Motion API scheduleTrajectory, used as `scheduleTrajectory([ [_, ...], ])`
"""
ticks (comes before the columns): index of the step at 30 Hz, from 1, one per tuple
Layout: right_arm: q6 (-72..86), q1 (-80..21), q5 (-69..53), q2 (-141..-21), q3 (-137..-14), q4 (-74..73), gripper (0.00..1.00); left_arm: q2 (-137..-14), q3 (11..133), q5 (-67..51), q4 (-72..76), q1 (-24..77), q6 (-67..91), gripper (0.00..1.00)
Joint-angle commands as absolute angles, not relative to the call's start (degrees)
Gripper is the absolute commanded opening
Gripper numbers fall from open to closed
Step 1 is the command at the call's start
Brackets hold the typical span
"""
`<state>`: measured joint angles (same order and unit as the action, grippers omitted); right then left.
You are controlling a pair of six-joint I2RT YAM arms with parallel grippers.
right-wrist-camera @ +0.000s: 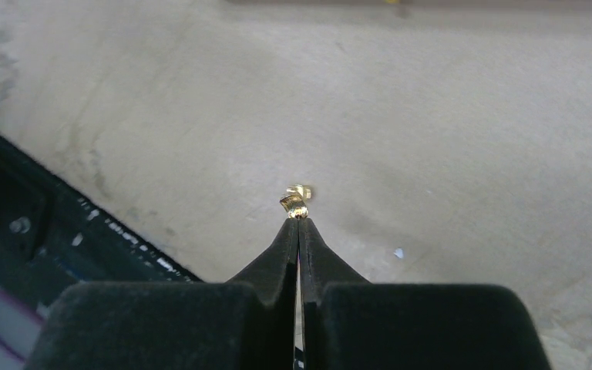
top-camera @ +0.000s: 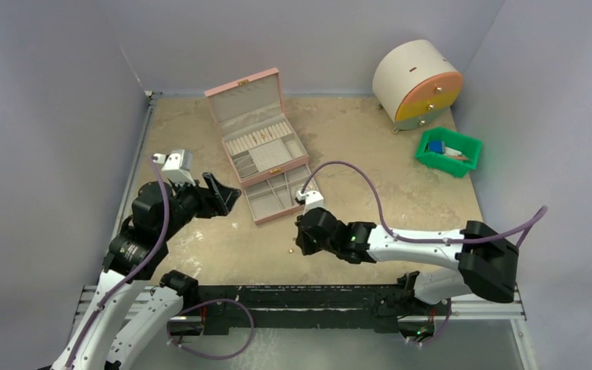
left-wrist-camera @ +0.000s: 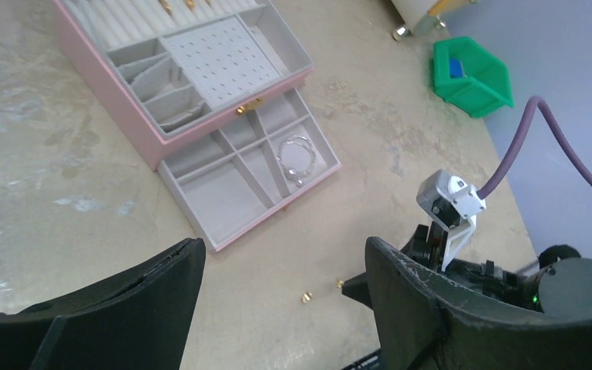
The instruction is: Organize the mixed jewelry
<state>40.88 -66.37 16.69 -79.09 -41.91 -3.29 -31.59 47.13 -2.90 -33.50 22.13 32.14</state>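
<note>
The pink jewelry box (top-camera: pixel 258 131) stands open at the back centre, its lower drawer (left-wrist-camera: pixel 231 193) pulled out toward me. A thin silvery bracelet (left-wrist-camera: pixel 297 156) lies in the drawer's right compartment. My right gripper (right-wrist-camera: pixel 298 220) is low over the table in front of the drawer, shut, with a tiny gold stud (right-wrist-camera: pixel 294 203) pinched at its very tips. A second gold stud (left-wrist-camera: pixel 307 296) lies loose on the table just left of it, also visible as a speck (top-camera: pixel 290 250) from above. My left gripper (left-wrist-camera: pixel 285 254) hovers open and empty left of the drawer.
A green bin (top-camera: pixel 448 152) with blue items sits at the back right. Behind it is a round white container (top-camera: pixel 417 85) with an orange and yellow front. Grey walls close the table's left, back and right. The black base rail (top-camera: pixel 308 297) runs along the near edge.
</note>
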Motion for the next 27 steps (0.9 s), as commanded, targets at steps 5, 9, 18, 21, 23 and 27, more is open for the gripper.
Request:
scheduleTrajectory([
  [5,29.5,-66.0,1.8,-72.1,-41.7,7.6,0.00,-34.7,45.9,-23.5,-26.0,21.7,34.2,0.75],
  [9,29.5,-62.0,-10.6,-68.3,-41.6,12.0,0.00,-36.2,44.0,-32.2,-22.0,21.7,36.0,0.73],
  [18,34.2,-54.6,-30.6,-63.0,-42.0,19.6,0.00,-35.4,39.8,-43.3,-7.2,21.7,45.2,0.70],
  [21,36.7,-54.1,-33.5,-62.9,-42.3,22.2,0.00,-35.4,39.0,-44.3,-3.7,21.8,47.7,0.67],
  [23,38.6,-53.6,-34.6,-62.9,-42.3,23.6,0.00,-35.3,38.3,-44.9,-1.1,21.9,49.5,0.64],
  [27,44.1,-51.7,-39.2,-63.1,-40.9,29.7,0.00,-35.2,37.3,-44.8,3.5,23.1,51.6,0.61],
])
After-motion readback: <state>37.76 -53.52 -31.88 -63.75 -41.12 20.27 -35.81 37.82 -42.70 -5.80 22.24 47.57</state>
